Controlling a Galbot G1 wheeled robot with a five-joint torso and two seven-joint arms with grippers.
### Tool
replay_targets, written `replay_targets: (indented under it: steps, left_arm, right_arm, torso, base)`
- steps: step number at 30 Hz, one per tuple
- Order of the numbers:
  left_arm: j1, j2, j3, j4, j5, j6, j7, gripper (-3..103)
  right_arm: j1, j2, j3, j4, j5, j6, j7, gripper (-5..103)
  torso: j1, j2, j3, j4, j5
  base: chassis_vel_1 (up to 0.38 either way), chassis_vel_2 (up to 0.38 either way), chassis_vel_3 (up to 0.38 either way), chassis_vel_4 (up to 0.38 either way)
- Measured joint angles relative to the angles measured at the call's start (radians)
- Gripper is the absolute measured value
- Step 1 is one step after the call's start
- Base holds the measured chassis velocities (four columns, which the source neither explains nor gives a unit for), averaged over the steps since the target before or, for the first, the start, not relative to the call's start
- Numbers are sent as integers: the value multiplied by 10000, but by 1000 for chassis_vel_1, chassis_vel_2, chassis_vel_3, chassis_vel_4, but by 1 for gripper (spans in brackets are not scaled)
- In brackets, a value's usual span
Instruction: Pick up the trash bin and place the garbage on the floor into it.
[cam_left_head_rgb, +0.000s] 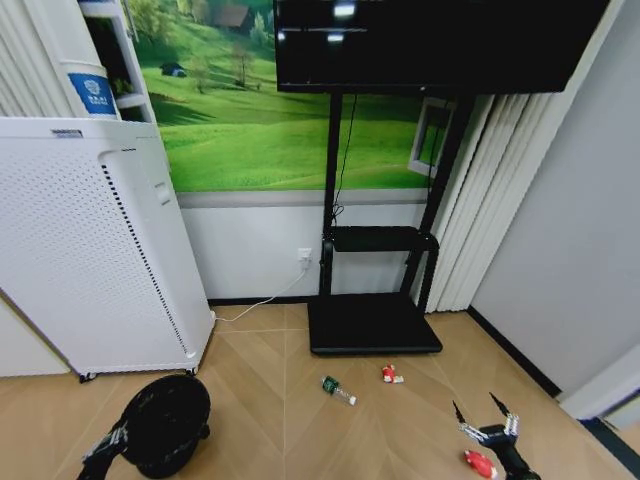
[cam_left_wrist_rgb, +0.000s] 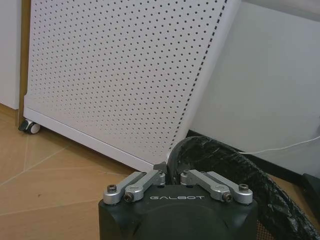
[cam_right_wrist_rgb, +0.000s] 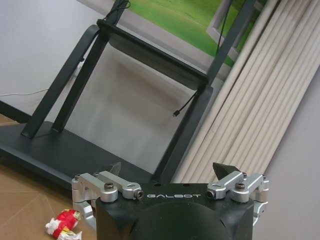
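Trash bin (cam_left_head_rgb: 165, 422) sits at about 7 o'clock in our head view, down on the floor (cam_left_head_rgb: 270, 400), just in front of the white perforated cabinet (cam_left_head_rgb: 90, 250). It is round, black, with a black bag liner.

We see the left gripper (cam_left_head_rgb: 105, 447) at the bin's rim on its 8 o'clock side. In the left wrist view the left gripper (cam_left_wrist_rgb: 167, 172) has its fingers pinched together over the bag-lined rim of the bin (cam_left_wrist_rgb: 235, 165), so we read it as clamped on the bin edge. The cabinet's caster (cam_left_wrist_rgb: 29, 127) shows beyond it.

Right gripper (cam_left_head_rgb: 485, 415) is at about 5 o'clock, low over the floor, fingers spread wide apart, nothing between them. The right wrist view confirms it: both fingertips (cam_right_wrist_rgb: 226, 170) stand well apart.

Garbage on the floor:
- a small green-and-white bottle (cam_left_head_rgb: 338, 390) lying on its side near centre
- a red-and-white crumpled wrapper (cam_left_head_rgb: 391, 374) just in front of the flat black TV-stand base (cam_left_head_rgb: 372, 325)
- a red piece (cam_left_head_rgb: 481, 464) right beside the right gripper, at its 6 o'clock

The right wrist view also catches a red-and-white wrapper (cam_right_wrist_rgb: 64, 223) on the floor.

A white cable (cam_left_head_rgb: 255, 305) runs along the wall base.
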Motion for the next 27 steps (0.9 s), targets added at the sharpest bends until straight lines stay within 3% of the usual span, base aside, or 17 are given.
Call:
replay_targets:
  steps: [10,12,15,17,18,21,27]
  left_arm:
    - [-25,-52,3,49,-6,-34,65,7]
    - [-47,-80,31,62,0,-35,72,7]
    - [-68,-103,46,74,17,-38,78,7]
    - [-72,-109,51,91,20,-39,81,7]
    - [-69,-110,51,105,28,-39,88,7]
    - [-48,-115,46,121,54,-54,111,7]
    - [91,-131,6,142,129,-85,131,7]
  right_arm:
    - [57,21,-6,42,-188,0,132,100]
    - [53,20,-41,53,-297,0,393,100]
    - [20,17,-90,166,-588,0,775,100]
    - [58,49,-126,282,-1126,0,1458,100]
    - [108,73,-186,297,-1588,0,2005,100]
    - [166,117,-269,298,-2415,-4,2654,100]
    - [-147,-40,-570,583,-2876,-345,2808,100]
  torso:
    - [0,0,0,3,2]
    - [0,0,0,0,-11]
    - [1,0,1,0,9]
    - [1,0,1,1,-8]
    - [0,1,0,1,-4]
    - [1,0,0,-1,6]
    - [1,0,0,1,-6]
  base:
    - [-159,-150,176,160]
    - [-230,-240,237,236]
    - [-214,-193,213,210]
    - [-119,-161,146,167]
    - [-74,-42,67,70]
    - [-25,-14,22,23]
    - [46,64,-46,-47]
